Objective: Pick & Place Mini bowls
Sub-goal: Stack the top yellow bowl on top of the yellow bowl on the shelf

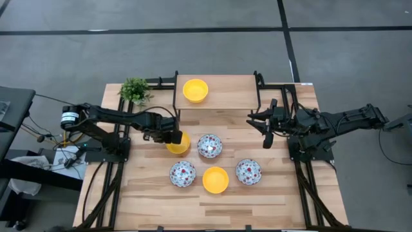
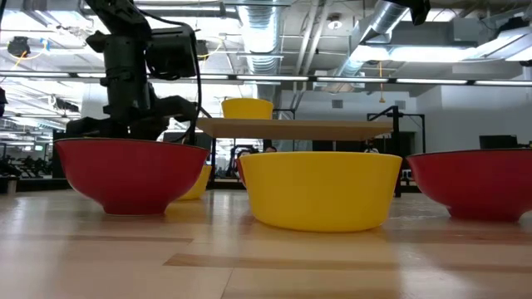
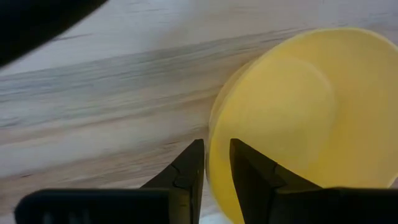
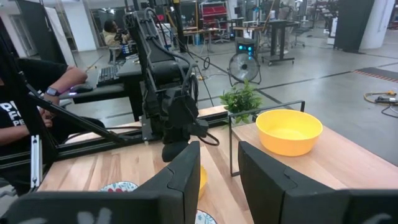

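Note:
My left gripper (image 1: 176,137) points down over a plain yellow mini bowl (image 1: 179,144) at the table's middle left and is still part open around its rim. A second yellow bowl (image 1: 215,180) and three red-and-blue floral bowls (image 1: 209,146) (image 1: 183,174) (image 1: 248,171) stand on their bases on the table. A third yellow bowl (image 1: 195,90) stands on the raised wooden shelf (image 1: 225,96) at the back. My right gripper (image 4: 217,168) hangs level and open in the air at the right, with nothing between its fingers. My left gripper has the yellow bowl's rim (image 3: 212,155) between its two fingers, one finger (image 3: 252,174) inside the bowl and the other (image 3: 189,171) outside. The fingers come from above, pointing down. Whether the bowl's base rests on the table I cannot tell.
A small green plant (image 1: 134,90) stands at the back left corner, beside the shelf's black frame (image 1: 176,96). In the right wrist view a person (image 4: 25,99) sits behind the left arm. Bare wood lies along the table's near edge.

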{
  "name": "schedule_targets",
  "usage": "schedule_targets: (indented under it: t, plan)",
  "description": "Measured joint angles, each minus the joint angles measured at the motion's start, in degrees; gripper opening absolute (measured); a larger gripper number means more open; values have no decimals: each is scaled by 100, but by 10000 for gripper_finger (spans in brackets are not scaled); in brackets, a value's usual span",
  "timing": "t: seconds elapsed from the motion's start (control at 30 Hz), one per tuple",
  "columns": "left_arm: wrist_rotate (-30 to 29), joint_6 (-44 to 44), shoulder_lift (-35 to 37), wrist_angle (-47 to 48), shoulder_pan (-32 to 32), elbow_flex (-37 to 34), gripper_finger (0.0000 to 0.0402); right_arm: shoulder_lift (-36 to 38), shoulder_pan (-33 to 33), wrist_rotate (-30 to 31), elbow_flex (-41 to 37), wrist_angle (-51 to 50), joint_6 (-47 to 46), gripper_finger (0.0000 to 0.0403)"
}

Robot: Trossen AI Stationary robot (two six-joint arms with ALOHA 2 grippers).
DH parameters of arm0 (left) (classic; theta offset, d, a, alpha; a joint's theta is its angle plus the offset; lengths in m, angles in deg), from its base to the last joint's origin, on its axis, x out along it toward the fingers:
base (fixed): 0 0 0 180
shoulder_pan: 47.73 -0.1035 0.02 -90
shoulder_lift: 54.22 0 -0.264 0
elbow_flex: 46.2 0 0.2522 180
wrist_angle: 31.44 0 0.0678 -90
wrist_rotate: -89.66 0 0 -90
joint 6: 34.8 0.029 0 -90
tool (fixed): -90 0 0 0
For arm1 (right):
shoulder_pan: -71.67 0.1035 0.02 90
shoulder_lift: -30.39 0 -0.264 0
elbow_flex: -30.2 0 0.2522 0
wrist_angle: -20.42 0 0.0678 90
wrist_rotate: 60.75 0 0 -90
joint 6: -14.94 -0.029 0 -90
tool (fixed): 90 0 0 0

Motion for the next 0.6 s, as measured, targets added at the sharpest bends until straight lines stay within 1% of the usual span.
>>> schedule_targets:
  t: [0.1, 0.27, 0.37, 0.47, 0.6]
  plan:
    - [-28, 11, -56, -86, 0, -35, 76, 0, 0, 0, 0, 0, -1, 98]
    - [-65, 12, -167, -296, 0, -285, 73, -2, -1, 0, 0, 2, -1, 98]
    - [-63, 12, -171, -314, 0, -385, 52, 0, 4, 0, 0, 4, -1, 98]
    - [-62, 144, -171, -373, 0, -399, 14, 0, 5, 0, 0, 4, -1, 98]
    - [-61, 189, -171, -452, 0, -396, 9, 0, 5, 0, 0, 2, -1, 98]
